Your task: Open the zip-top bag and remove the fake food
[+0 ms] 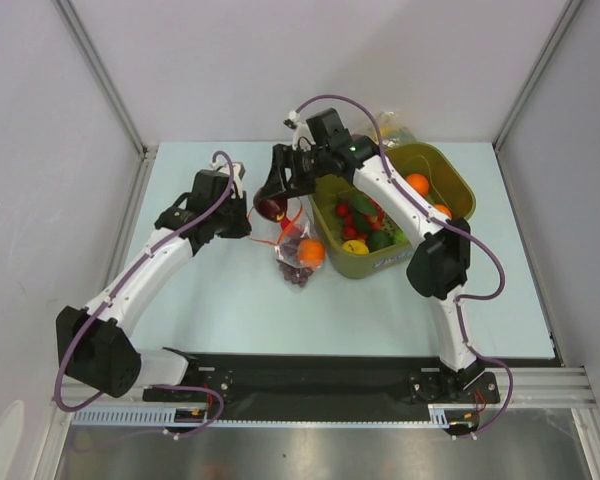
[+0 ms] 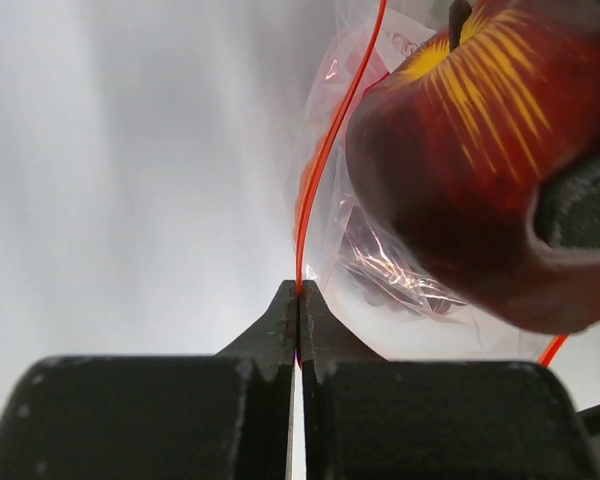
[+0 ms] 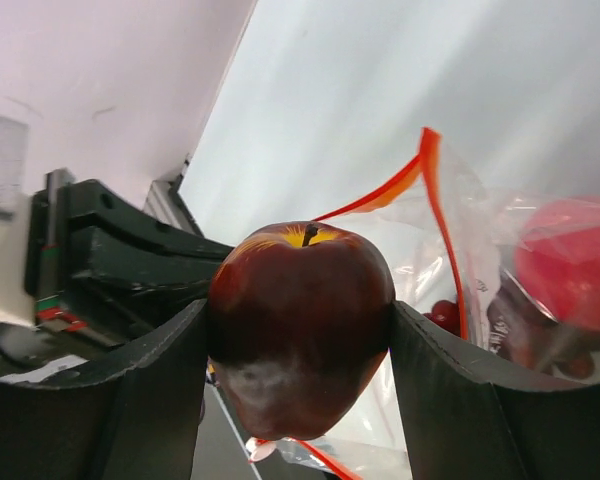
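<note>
The zip-top bag [image 1: 296,250] lies crinkled mid-table just left of the bin, its mouth lifted toward the grippers. My left gripper [image 1: 244,217] is shut on the bag's thin red zip strip [image 2: 325,160], pinched at the fingertips [image 2: 298,292]. My right gripper [image 1: 273,204] hovers over the bag's mouth, shut on a dark red apple [image 3: 300,320] that fills the gap between both fingers. That apple [image 2: 460,150] hangs close in front of the left wrist camera. Inside the bag remain an orange fruit [image 1: 311,252], a dark grape bunch [image 1: 298,276] and a red fruit [image 3: 568,262].
An olive-green bin [image 1: 458,177] stands right of the bag, holding several fruits, among them an orange [image 1: 417,183], a lime [image 1: 379,240] and a lemon [image 1: 355,247]. Another clear bag [image 1: 394,127] lies behind the bin. Walls enclose the table at back and sides.
</note>
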Robot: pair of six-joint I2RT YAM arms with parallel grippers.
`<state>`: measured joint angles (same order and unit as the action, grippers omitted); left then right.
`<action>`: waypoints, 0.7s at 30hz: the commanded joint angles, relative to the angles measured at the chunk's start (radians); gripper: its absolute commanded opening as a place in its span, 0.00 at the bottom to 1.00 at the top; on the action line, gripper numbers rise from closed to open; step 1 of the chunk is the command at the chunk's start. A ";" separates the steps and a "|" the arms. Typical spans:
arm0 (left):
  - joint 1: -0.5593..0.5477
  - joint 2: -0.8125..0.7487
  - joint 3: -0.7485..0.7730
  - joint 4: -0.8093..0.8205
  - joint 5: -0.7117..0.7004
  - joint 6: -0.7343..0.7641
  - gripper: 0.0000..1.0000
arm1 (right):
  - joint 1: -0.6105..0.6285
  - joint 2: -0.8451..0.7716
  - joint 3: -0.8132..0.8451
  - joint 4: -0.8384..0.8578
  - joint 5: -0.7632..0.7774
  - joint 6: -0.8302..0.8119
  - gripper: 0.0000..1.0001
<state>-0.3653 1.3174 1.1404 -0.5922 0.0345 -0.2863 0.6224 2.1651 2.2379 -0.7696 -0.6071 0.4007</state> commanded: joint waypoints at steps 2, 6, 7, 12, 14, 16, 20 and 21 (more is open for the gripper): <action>0.011 0.013 0.028 0.031 0.016 0.012 0.00 | -0.004 -0.062 0.046 0.070 -0.082 0.056 0.47; 0.009 0.011 0.030 0.028 0.007 0.010 0.00 | -0.027 -0.080 0.037 0.096 -0.108 0.086 0.47; 0.009 0.011 0.030 0.028 0.007 0.010 0.00 | -0.033 -0.080 0.035 0.099 -0.105 0.089 0.46; 0.009 0.006 0.027 0.028 0.002 0.006 0.00 | -0.079 -0.100 0.032 0.112 -0.103 0.089 0.46; 0.009 0.005 0.025 0.029 -0.002 0.006 0.00 | -0.093 -0.114 0.026 0.119 -0.100 0.087 0.47; 0.009 0.008 0.025 0.029 -0.002 0.006 0.00 | -0.121 -0.122 0.020 0.121 -0.095 0.086 0.47; 0.009 0.016 0.036 0.026 -0.001 0.006 0.00 | -0.168 -0.151 0.006 0.083 -0.062 0.046 0.47; 0.009 0.016 0.042 0.028 0.001 0.006 0.00 | -0.179 -0.156 0.008 0.070 -0.037 0.032 0.47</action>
<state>-0.3641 1.3300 1.1408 -0.5919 0.0334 -0.2867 0.4717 2.0907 2.2356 -0.6914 -0.6739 0.4648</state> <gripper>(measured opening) 0.008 0.689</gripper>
